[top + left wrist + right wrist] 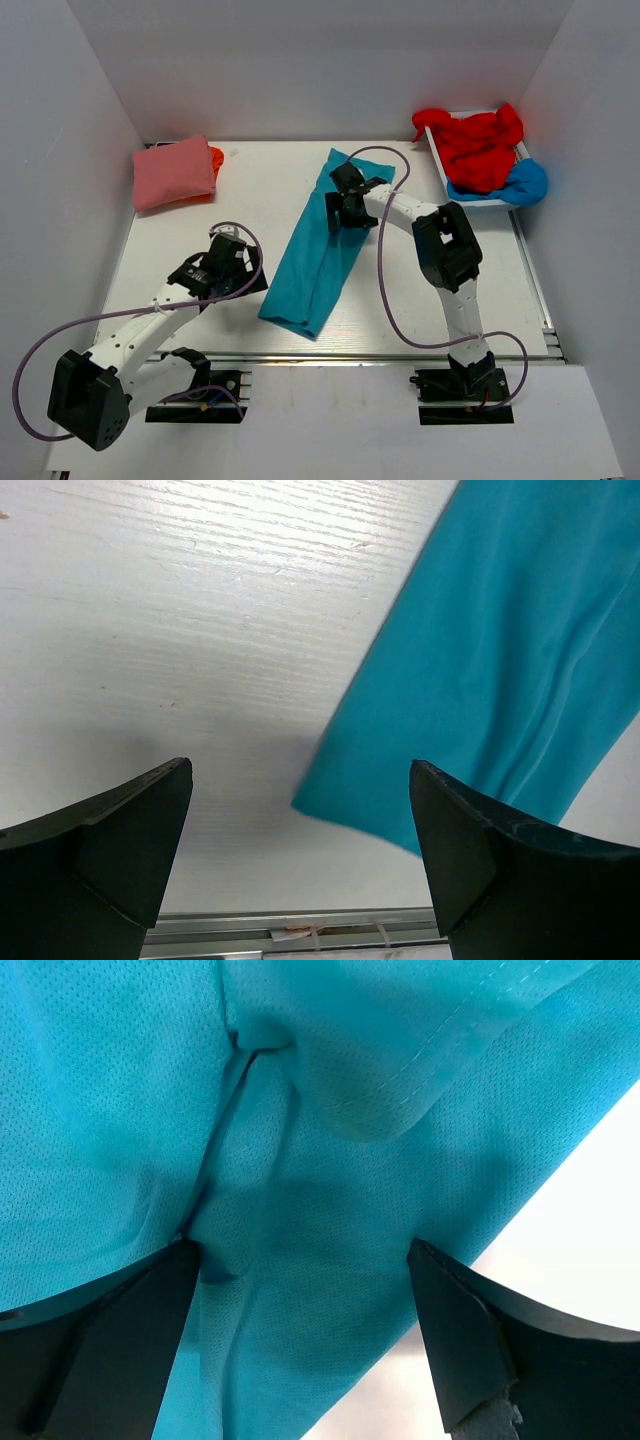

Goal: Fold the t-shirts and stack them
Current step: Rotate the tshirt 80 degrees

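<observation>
Left pincer [300,815] and right pincer [300,1295] hang wide open, empty, by the teal shirt [322,250], half folded on the worktop [250,200]; pink shirt [173,172] sits folded on orange shirt [215,157] far left, red shirt [480,148] and blue shirt [528,183] wait far right.

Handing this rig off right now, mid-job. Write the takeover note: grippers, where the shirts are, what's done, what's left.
Left gripper: open, empty, beside the near left corner of the teal shirt.
Right gripper: open, above the far half of the teal shirt, gripping nothing.
Done: pink shirt folded, lying on the orange shirt, far left; teal shirt folded into a long strip mid-table.
Left: fold the teal strip crosswise and stack it; then the red shirt and blue shirt, crumpled in the tray, far right.
</observation>
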Robot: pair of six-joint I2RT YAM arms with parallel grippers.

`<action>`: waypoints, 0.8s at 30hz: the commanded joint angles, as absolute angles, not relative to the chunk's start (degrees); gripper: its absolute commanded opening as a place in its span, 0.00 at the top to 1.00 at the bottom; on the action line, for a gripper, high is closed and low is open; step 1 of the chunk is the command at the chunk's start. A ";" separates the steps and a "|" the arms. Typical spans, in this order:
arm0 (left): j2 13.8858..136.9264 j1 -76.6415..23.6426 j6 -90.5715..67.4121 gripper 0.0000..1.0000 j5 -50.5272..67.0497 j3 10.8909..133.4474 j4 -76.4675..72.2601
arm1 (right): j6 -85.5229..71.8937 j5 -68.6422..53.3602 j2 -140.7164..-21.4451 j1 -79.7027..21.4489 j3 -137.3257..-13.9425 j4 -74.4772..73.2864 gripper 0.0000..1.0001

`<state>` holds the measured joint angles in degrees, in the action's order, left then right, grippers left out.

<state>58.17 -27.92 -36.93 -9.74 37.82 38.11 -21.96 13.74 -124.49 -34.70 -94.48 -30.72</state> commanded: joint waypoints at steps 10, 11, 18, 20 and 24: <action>64.95 -27.77 -33.49 0.00 -3.69 39.90 33.05 | -3.36 7.56 -127.54 -28.29 -102.06 -27.70 0.10; 65.47 -27.77 -33.49 0.00 -4.30 39.90 33.83 | 1.88 7.82 -123.79 -28.56 -100.48 -26.38 0.10; 63.37 -27.77 -37.17 0.00 -7.73 38.59 33.84 | 7.64 1.76 -101.88 -33.82 -78.15 -16.96 0.10; 61.88 -27.77 -37.18 0.00 -7.73 38.06 33.84 | 10.27 -1.30 -96.52 -36.63 -72.20 -16.18 0.10; 60.29 -27.25 -40.85 0.00 -14.57 38.06 38.83 | 14.05 -1.23 -89.93 -46.19 -62.96 -12.84 0.10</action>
